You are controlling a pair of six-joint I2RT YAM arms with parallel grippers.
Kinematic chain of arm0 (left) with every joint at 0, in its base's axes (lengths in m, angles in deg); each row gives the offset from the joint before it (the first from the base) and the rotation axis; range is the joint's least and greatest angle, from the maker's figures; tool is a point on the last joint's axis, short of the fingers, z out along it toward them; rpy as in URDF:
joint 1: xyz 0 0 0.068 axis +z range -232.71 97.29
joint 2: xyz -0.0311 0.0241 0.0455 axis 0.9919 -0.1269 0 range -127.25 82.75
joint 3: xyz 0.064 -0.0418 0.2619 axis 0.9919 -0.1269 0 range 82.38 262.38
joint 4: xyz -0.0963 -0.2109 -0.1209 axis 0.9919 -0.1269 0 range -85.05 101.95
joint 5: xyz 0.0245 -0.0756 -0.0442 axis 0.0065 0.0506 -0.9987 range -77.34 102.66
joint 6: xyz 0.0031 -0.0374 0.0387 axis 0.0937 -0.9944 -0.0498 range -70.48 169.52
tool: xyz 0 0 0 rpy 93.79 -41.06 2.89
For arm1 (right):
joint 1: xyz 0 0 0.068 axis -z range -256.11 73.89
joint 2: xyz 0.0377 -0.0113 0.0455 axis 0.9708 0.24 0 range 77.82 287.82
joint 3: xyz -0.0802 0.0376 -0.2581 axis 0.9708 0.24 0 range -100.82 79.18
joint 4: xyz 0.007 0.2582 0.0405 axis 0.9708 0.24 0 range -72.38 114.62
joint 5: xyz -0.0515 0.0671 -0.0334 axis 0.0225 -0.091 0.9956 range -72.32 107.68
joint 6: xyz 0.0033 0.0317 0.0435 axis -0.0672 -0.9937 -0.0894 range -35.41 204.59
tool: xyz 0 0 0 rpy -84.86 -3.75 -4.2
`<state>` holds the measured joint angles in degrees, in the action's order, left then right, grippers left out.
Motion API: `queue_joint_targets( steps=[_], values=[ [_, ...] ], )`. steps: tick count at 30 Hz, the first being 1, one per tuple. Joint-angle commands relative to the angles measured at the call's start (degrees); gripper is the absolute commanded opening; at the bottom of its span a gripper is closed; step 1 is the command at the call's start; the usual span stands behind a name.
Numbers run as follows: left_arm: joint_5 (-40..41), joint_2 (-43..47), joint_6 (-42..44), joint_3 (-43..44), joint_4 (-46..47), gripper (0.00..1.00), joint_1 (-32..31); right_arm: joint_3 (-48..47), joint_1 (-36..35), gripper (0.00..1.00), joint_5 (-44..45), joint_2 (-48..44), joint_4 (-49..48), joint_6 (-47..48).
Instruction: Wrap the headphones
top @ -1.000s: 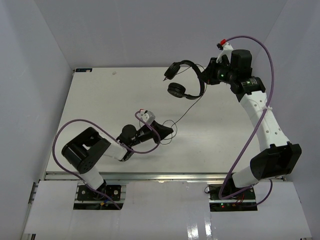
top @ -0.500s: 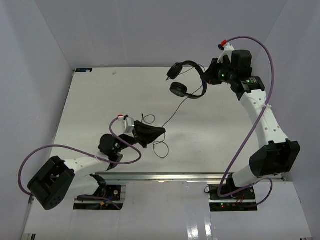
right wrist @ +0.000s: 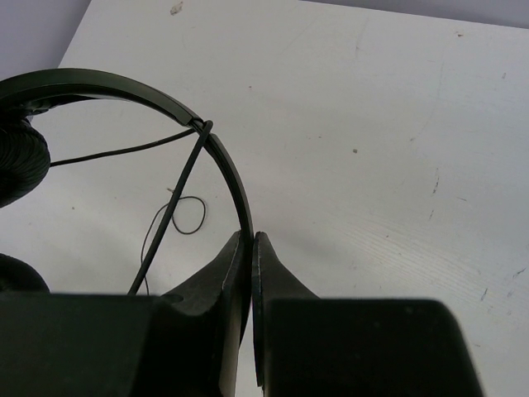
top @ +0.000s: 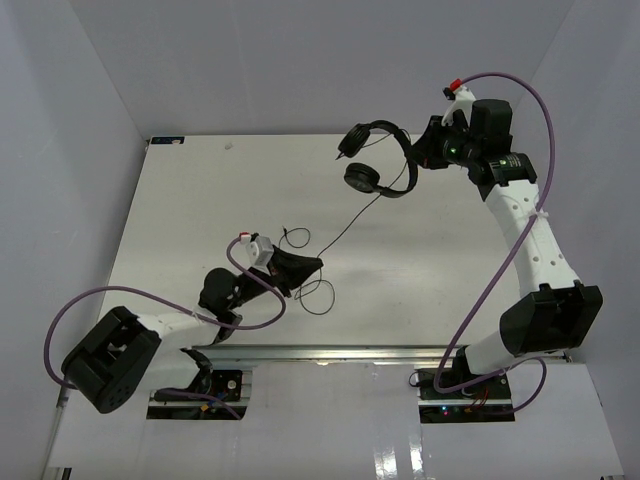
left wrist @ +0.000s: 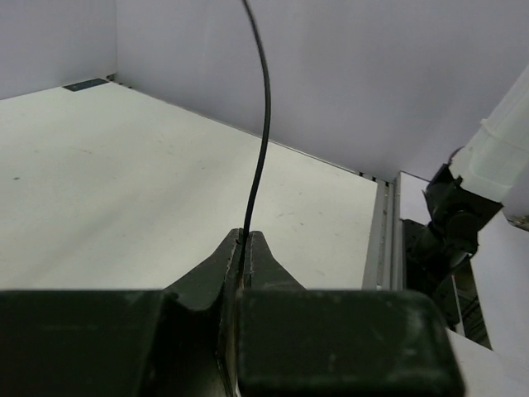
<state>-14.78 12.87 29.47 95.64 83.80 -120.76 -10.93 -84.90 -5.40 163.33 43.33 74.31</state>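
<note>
The black headphones [top: 394,142] hang above the far right part of the table, held up by the headband. My right gripper [top: 422,156] is shut on that thin headband [right wrist: 165,98], pinched between the tips [right wrist: 250,240]. One padded earcup [right wrist: 15,165] shows at the left edge of the right wrist view. The thin cord [top: 345,228] runs from the headphones down to my left gripper [top: 316,266], which is shut on it. In the left wrist view the cord [left wrist: 264,107] rises straight out of the closed tips [left wrist: 246,240]. Slack cord loops [top: 314,293] lie on the table.
The white table [top: 200,210] is enclosed by pale walls on three sides. A metal rail [top: 330,350] runs along the near edge. Thick purple cables [top: 90,310] loop beside both arms. The right arm's base [left wrist: 455,219] shows past the rail in the left wrist view.
The left arm has swung its elbow out to the lower left, and its gripper has drawn the cord slightly left. The right gripper with the headphones has drifted a little right.
</note>
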Motion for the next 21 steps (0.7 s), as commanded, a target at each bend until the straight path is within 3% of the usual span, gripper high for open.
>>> queue_joint_targets(
  steps=[1,14,21],
  values=[
    [-0.3,-4.0,0.8,1.9,0.7,0.10,3.5,-1.9,0.9,0.08,-6.2,-3.9,-0.3,-1.0],
    [-7.4,-28.4,-2.3,19.7,4.8,0.09,9.2,-1.5,0.9,0.08,-17.0,-6.4,3.7,4.5],
    [-8.3,-31.9,-4.5,25.2,5.3,0.13,11.6,-1.1,0.8,0.08,-18.4,-7.9,5.6,10.1]
  ],
)
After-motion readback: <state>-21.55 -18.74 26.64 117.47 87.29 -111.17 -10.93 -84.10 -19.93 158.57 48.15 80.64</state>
